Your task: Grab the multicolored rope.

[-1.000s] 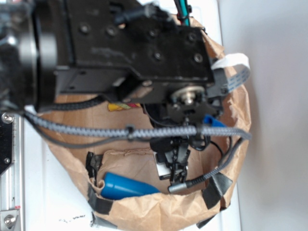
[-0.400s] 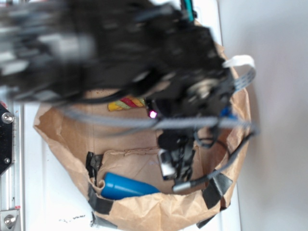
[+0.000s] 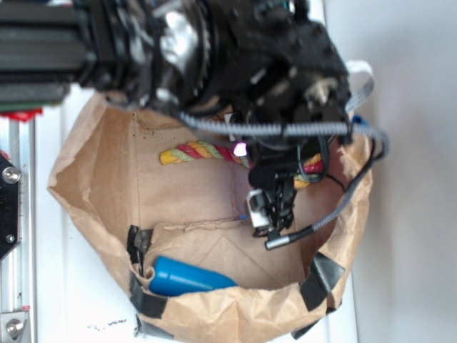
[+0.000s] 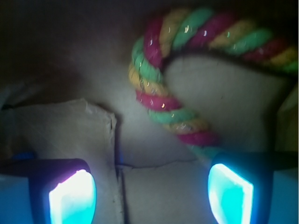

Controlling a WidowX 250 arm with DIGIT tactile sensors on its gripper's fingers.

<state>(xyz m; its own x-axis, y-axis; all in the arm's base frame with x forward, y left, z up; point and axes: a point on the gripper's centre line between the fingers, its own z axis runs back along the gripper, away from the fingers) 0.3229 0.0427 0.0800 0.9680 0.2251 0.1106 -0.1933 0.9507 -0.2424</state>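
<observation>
The multicolored rope (image 3: 194, 152), twisted red, yellow and pale green, lies on the floor of the brown paper bag (image 3: 86, 186). Its middle is hidden behind my arm and its other end shows right of the gripper. In the wrist view the rope (image 4: 164, 95) curves from the top right down to my right fingertip (image 4: 231, 191). My gripper (image 3: 268, 214) hangs inside the bag, open, with only the bag floor between the fingers. The wrist view shows the gripper (image 4: 152, 191) just below the rope's bend, not touching it.
A blue cylinder (image 3: 189, 275) lies in the near part of the bag. A grey braided cable (image 3: 271, 128) crosses over the bag. Black tape (image 3: 325, 275) patches the bag's rim. A metal rail (image 3: 14, 236) runs along the left.
The arm has swung up and away from the bag's near side, uncovering the rope. The gripper has moved a little toward the rope.
</observation>
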